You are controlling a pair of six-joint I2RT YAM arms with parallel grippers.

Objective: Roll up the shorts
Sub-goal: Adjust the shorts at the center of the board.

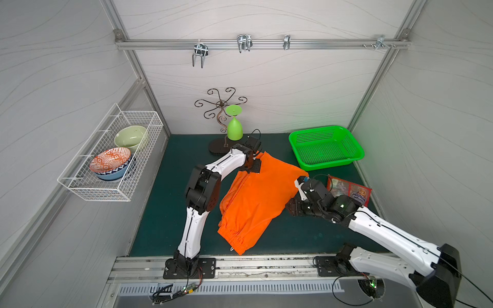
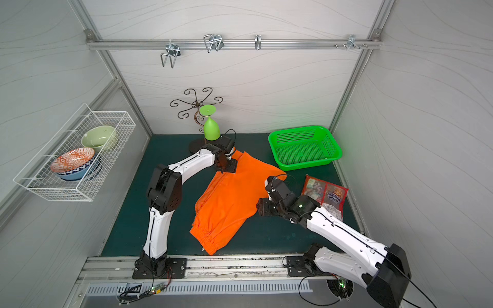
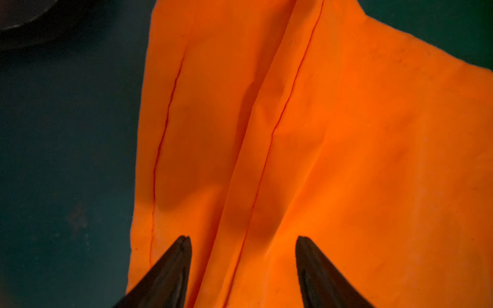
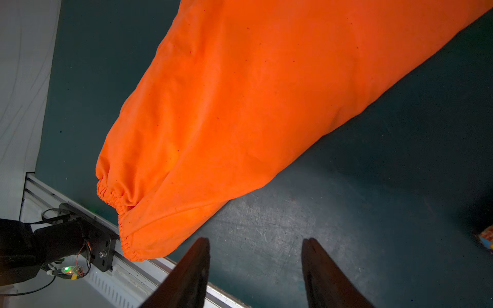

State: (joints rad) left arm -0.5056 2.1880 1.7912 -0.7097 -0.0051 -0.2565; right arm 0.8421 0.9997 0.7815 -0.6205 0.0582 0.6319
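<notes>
Dark green mat (image 1: 165,213) underfoot, and the shorts (image 1: 256,197) lie flat on it, starting just beside the basket (image 1: 333,163) and running away from it down to the front rail, waistband (image 1: 234,241) at the end farthest from the basket. Nothing is rolled yet, so I'd call this the set-up for the first turn. The left gripper (image 1: 252,166) hangs over the shorts' end level with the basket, jaws spread and pinching nothing. The right gripper (image 1: 290,208) sits in front of the basket at the cloth's side edge, jaws also apart and empty. The next move, I'd judge, is for both to catch that basket-end hem together and tuck it over evenly toward the waistband; a lopsided start would roll into a cone. The left wrist view gives what the top views hide: the left gripper (image 3: 243,240) straddles a raised fold between two seams (image 3: 282,117), though whether the tips touch the cloth I can't quite say. The right wrist view shows the right gripper (image 4: 256,241) over bare mat, just off the orange edge. The top views best show the packet (image 1: 349,190), lying in front of the basket close by the right arm.
</notes>
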